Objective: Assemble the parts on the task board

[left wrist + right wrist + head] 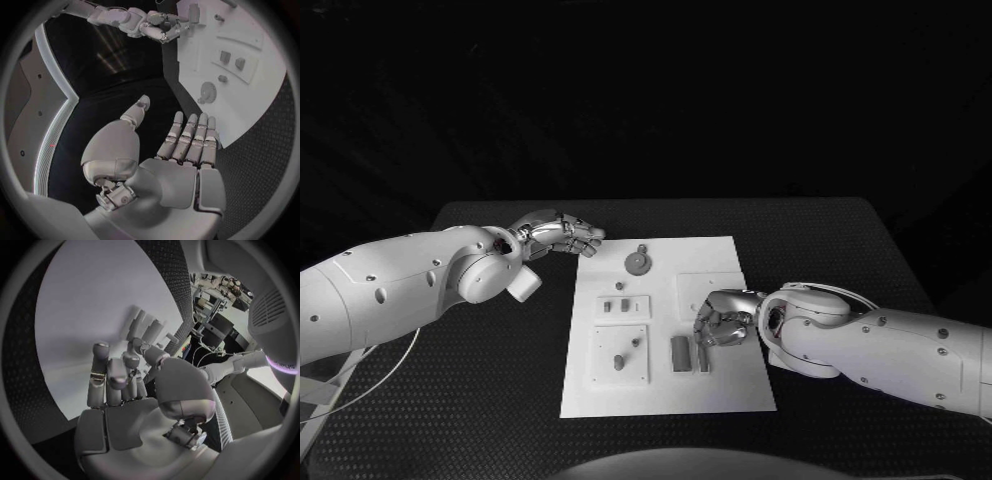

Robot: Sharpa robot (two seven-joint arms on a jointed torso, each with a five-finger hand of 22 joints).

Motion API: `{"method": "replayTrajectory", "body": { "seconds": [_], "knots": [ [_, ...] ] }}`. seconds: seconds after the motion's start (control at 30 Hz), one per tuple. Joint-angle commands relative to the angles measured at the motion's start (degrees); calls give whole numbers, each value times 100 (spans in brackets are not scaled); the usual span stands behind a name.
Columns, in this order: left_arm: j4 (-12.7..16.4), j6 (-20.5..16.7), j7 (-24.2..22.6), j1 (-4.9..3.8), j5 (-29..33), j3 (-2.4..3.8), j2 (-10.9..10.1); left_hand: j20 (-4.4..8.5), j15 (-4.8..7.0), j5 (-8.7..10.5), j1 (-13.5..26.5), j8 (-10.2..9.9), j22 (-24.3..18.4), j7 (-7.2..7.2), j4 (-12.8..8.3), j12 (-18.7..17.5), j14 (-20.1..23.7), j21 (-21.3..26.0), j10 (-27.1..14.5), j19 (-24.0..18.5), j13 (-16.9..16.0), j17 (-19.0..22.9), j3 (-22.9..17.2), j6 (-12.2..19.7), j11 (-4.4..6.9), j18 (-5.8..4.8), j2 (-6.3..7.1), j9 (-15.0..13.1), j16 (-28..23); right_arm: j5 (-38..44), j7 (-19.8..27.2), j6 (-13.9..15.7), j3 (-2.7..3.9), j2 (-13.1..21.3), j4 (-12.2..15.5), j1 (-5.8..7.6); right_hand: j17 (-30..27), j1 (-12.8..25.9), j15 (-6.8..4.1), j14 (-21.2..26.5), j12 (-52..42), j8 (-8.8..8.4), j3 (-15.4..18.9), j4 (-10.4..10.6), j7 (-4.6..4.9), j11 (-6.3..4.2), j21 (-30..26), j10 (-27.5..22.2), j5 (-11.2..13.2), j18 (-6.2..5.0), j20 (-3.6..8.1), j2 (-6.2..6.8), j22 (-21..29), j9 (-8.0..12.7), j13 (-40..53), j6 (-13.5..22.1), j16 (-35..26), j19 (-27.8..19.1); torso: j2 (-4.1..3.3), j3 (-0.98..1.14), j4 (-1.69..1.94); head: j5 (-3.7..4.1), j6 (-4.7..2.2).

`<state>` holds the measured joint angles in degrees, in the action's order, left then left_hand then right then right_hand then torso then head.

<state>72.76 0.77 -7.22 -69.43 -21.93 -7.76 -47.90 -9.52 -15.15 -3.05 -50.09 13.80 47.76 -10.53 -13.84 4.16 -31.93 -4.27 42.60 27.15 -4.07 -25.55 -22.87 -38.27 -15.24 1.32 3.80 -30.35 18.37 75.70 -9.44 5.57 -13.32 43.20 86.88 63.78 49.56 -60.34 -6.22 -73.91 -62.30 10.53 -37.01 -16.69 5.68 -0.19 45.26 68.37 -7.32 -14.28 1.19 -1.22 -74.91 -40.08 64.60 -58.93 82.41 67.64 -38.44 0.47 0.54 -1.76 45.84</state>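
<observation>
The white task board (pixel 661 390) lies in the middle of the black table. On it are a round grey part (pixel 638 262), two small parts (pixel 620 305), a peg plate (pixel 620 355) and two upright grey bars (pixel 682 352). My left hand (pixel 560 236) hovers over the table just off the board's far left corner. In the left wrist view this left hand (pixel 181 150) is flat with straight fingers, thumb apart, and holds nothing. My right hand (pixel 723 320) is over the board's right half, its fingers half curled right beside the bars (pixel 144 325). It does not touch them.
The black mat (pixel 473 400) runs wide on both sides of the board. A white cable (pixel 372 375) loops by my left arm near the table's left edge. In the left wrist view the board (pixel 250 120) lies ahead of my left fingers.
</observation>
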Motion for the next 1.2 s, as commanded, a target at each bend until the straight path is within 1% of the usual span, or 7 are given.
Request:
{"method": "replayTrajectory", "body": {
  "seconds": [0.03, 0.1, 0.47, 0.73, 0.93, 1.03, 1.2],
  "knots": [
    [12, 89, -37, -3, -21, 2, 3, 1, -3, 19, 12, 30, -8, -331, -24, -27, 19, 8, -31, -11, 8, -6, 1, 17, -19, -43, -7, 9, -21, 590, 76, 45, -17, -29, -25, -44, 10, -13, -34, 25, -30, 22, -2, -21, 5, -42, -2, 5, 4, -72, -9, -23, -132, 6, 6, -42, 21, -38, -1, 1, 4, -3, 5],
    [8, 92, -36, -3, -21, 2, 5, 1, -4, 19, 12, 30, -8, -330, -24, -27, 19, 8, -31, -11, 8, -6, 1, 18, -19, -43, -7, 9, -21, 1002, 132, 55, -18, -48, -38, -77, 12, -35, -38, 25, -33, 38, -2, -21, -4, -50, 5, 14, 5, -72, -6, 2, -132, 0, 4, -65, 25, -42, -1, 1, 3, -4, 7],
    [3, 103, -34, -3, -21, 2, 5, 0, -4, 19, 14, 29, -8, -333, -24, -26, 20, 8, -32, -12, 8, -7, 3, 20, -19, -44, -6, 10, -21, 1439, 211, -150, -27, -71, -95, -149, 10, -131, -70, 25, -26, 147, -7, -21, -56, -97, 30, 47, 3, -72, -4, 62, -129, -63, -15, -205, 28, -60, -1, 6, -3, -12, 29],
    [-2, 108, -35, -3, -21, 2, 13, 0, -4, 19, 14, 28, -8, -334, -24, -26, 20, 8, -32, -12, 8, -7, 3, 21, -19, -43, -7, 10, -22, 1465, 280, 10, -27, -67, -121, -156, 10, -145, -76, 25, -24, 162, -9, -20, -62, -104, 34, 50, 4, -72, -4, 63, -128, -77, -18, -218, 29, -61, 0, 6, -6, -10, 32],
    [-6, 108, -52, -3, -21, 2, 19, 0, -4, 19, 15, 28, -8, -336, -24, -26, 19, 8, -33, -12, 8, -8, 4, 22, -20, -43, -8, 11, -21, 1184, 420, 619, -27, -44, -134, -156, 8, -132, -81, 26, -21, 156, 0, -14, -58, -102, 37, 54, 6, -72, -7, 69, -126, -80, -21, -198, 27, -58, 1, 4, -5, -2, 7],
    [-3, 140, -89, -3, -22, 2, 19, 0, -4, 19, 13, 27, -9, -335, -28, -26, 20, 9, -34, -14, 8, -8, 5, 24, -20, -44, 1, 11, -22, 838, 656, 1306, -25, -5, -103, -155, 0, -90, -74, 35, -2, 117, 23, -11, -35, -81, 34, 44, 8, -72, -15, 110, -119, -74, -33, -109, 11, -59, 3, 1, -3, 6, -9],
    [-11, 116, -138, -3, -22, 2, 23, -2, -9, 19, 3, 24, -10, -314, -43, -36, 38, 10, -61, -19, 13, -6, 9, 34, -27, -44, 37, 14, -33, 138, 1015, 2071, 2, 68, -67, -99, -20, 326, 55, 32, 58, -187, 142, 260, 123, 67, 20, -30, -11, -72, -40, 651, -88, 78, -61, 421, -26, 15, 11, -3, 1, 19, -64]
  ]
}}
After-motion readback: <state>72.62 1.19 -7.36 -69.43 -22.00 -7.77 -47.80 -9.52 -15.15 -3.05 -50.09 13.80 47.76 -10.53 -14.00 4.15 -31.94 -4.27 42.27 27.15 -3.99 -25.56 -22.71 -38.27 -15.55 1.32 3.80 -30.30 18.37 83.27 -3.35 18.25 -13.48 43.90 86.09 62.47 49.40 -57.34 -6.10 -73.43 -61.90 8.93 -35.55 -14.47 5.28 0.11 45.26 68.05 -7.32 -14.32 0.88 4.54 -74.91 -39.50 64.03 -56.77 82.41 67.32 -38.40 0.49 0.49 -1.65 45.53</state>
